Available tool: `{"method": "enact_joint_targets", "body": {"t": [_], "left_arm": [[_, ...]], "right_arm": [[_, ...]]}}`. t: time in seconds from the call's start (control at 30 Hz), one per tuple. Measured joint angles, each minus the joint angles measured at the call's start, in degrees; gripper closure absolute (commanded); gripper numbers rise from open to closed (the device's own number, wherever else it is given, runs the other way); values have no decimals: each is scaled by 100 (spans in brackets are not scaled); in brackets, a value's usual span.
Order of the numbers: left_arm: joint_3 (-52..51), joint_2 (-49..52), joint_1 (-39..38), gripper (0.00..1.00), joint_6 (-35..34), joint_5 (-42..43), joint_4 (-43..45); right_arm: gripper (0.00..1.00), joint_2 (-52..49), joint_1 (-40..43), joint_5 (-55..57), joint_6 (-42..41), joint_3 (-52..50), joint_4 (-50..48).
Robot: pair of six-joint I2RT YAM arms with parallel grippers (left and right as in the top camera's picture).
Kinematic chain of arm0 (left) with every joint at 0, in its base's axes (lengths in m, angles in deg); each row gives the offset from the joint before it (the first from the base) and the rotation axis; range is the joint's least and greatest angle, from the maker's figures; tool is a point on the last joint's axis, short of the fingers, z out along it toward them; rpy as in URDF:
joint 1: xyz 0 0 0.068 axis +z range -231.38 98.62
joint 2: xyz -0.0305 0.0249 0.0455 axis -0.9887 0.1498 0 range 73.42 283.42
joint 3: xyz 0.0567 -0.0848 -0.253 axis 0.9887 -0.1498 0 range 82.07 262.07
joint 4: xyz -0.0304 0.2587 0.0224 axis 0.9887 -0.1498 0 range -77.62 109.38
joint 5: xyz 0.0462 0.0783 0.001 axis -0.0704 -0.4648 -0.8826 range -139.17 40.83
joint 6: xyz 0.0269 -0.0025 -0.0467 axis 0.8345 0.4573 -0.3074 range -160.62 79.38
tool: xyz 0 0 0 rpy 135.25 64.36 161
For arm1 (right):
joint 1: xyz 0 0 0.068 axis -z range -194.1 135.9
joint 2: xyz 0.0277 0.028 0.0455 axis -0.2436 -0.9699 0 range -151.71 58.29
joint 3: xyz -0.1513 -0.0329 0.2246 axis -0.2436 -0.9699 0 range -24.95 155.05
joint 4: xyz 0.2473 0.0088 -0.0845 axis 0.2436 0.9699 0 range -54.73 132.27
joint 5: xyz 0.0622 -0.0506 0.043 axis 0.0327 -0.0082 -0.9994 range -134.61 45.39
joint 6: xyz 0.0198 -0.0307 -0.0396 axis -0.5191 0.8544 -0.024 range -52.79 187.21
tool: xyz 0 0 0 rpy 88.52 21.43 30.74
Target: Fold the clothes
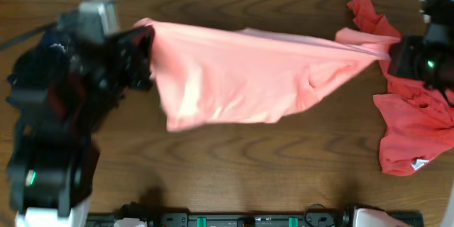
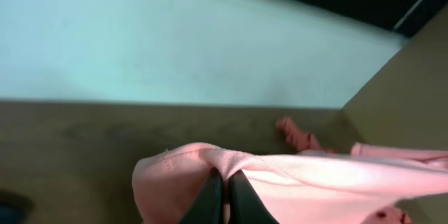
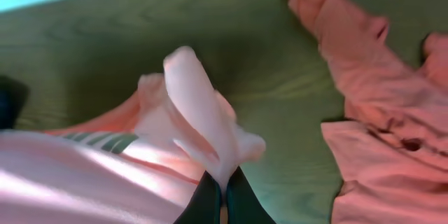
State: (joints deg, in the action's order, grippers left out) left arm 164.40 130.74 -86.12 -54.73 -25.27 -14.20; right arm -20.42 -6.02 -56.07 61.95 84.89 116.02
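The left hand (image 1: 147,42) at 9 o'clock and right hand (image 1: 391,55) at 3 o'clock pinch the pink shirt (image 1: 241,78) stretched between them. A red garment (image 1: 415,124) lies crumpled at 3 o'clock.

Right arm (image 1: 425,62) and red garment (image 1: 415,131) partly beyond overhead's right edge

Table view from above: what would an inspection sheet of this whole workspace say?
Surface: brown wooden table.
Job's things: pink shirt stretched between both grippers; red garment crumpled at the right end.
Clutter: nothing seen.
Grippers: left gripper shut on one end of the pink shirt; right gripper shut on the other.
Cables: one dark lead at the left edge, possibly a cable.
Surroundings: pale wall behind; black rail along the near edge.
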Motion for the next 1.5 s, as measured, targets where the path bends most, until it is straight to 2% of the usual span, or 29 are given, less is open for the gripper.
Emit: {"method": "enact_joint_targets", "body": {"t": [0.13, 0.27, 0.4, 0.53, 0.6, 0.77, 0.87, 0.97, 1.03, 1.2, 1.33, 1.4, 1.5], "left_arm": [[2, -461, 63, 94, 0, 0, -31], [26, -442, 68, 94, 0, -127, -302], [33, 122, 72, 94, -46, -179, -540], [31, 1156, 81, 94, -68, -157, -520], [24, 1683, 90, 94, -39, -105, -295], [7, 2691, 92, 94, 76, 13, 1161], [4, 2931, 105, 94, 87, 24, 1679], [4, 2863, 160, 94, 87, 68, 1788], [11, 2699, 210, 94, 92, 92, 1429], [109, 2260, 286, 94, 90, 33, -901], [-50, 2382, 267, 94, 105, 11, -2562], [-225, 2533, 269, 94, 149, -9, -2911], [-511, 2782, 269, 94, 234, -20, -2990]], "right_arm": [[99, 221, 0, 225, 35, 101, 48], [99, 144, 0, 487, 133, 105, 46], [99, -236, 0, 487, 402, 107, 24], [99, -988, -2, 109, 824, 111, -68], [99, -1429, -4, -17, 933, 109, -208], [99, -2295, -4, 4, 730, 107, -1051], [99, -2441, -4, 15, 601, 142, -1209], [99, -2422, -4, 188, 452, 542, -1239], [99, -2304, -4, 352, 398, 791, -1174], [98, -1934, -2, 955, 356, 868, 61], [95, -1884, -4, 1207, 332, 177, 568], [91, -1919, -2, 1274, 321, -326, 710], [86, -2000, -2, 1349, 289, -1174, 734]]}}
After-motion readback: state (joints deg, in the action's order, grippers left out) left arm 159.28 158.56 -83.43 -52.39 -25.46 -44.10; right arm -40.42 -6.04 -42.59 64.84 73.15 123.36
